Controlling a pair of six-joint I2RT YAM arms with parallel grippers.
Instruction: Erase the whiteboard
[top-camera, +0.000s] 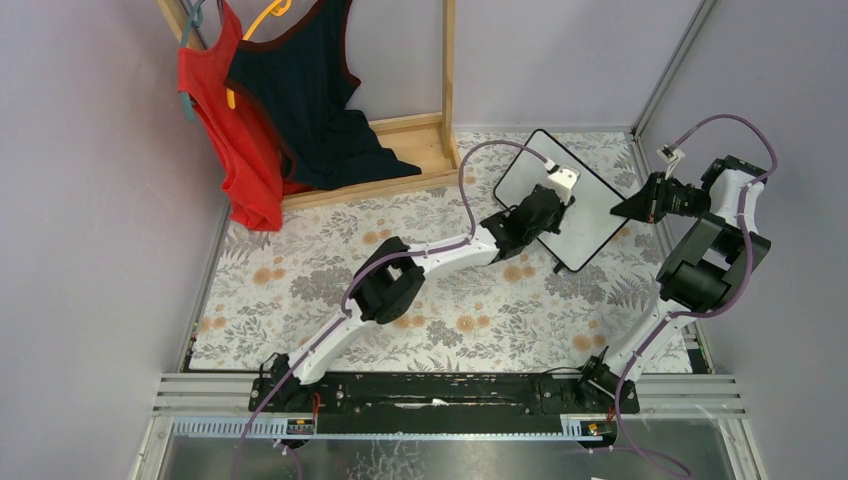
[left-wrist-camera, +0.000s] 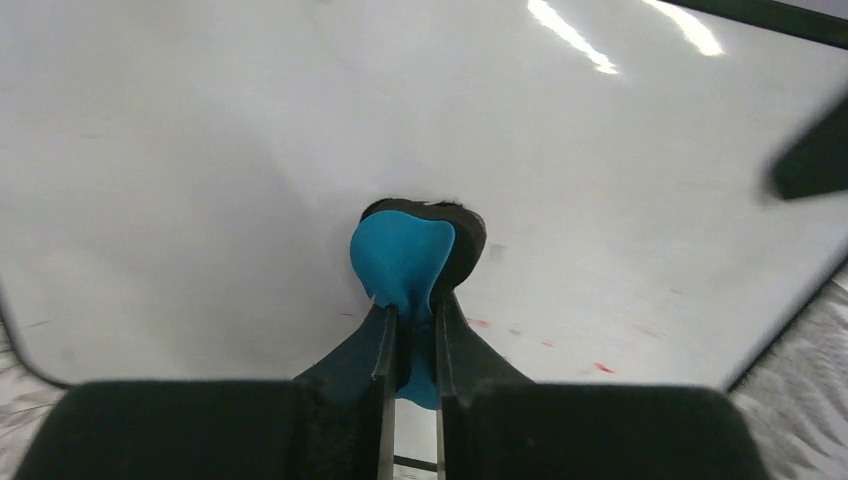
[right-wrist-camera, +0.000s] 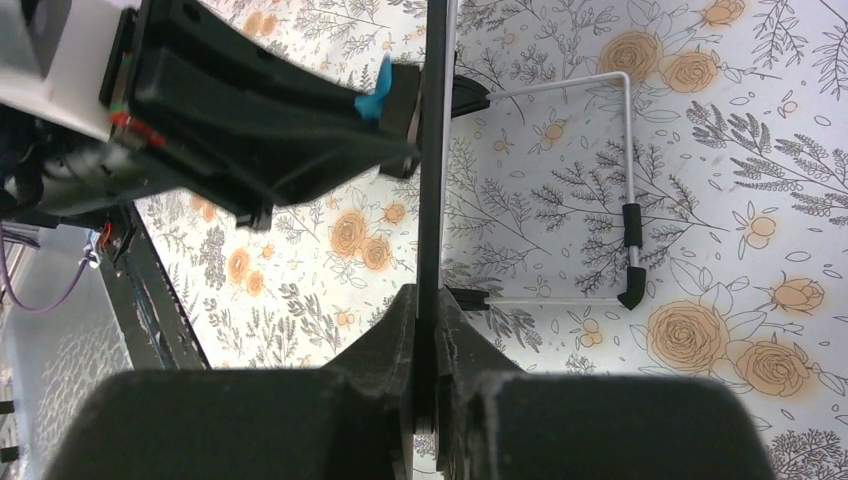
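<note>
Fingers (left-wrist-camera: 345, 362) of the left gripper (left-wrist-camera: 411, 312) pinch a small blue eraser (left-wrist-camera: 400, 260) against the black-framed rectangular whiteboard (left-wrist-camera: 200, 150); the right gripper (right-wrist-camera: 432, 305) clamps its edge. Sweep flat over the red specks (left-wrist-camera: 602, 367).

Even, bright overhead light fills the top view, casting only soft shadows on the floral tablecloth (top-camera: 300, 280). In the left wrist view two streaks of glare cross the upper right of the whiteboard (left-wrist-camera: 200, 150) (its face otherwise a flat grey-white); the blue eraser (left-wrist-camera: 400, 255) reads fairly sharp, while the left gripper (left-wrist-camera: 412, 312) blurs to dark at the bottom edge. In the right wrist view the right gripper (right-wrist-camera: 428, 300) is soft and shadowed, the cloth pattern crisp.
</note>
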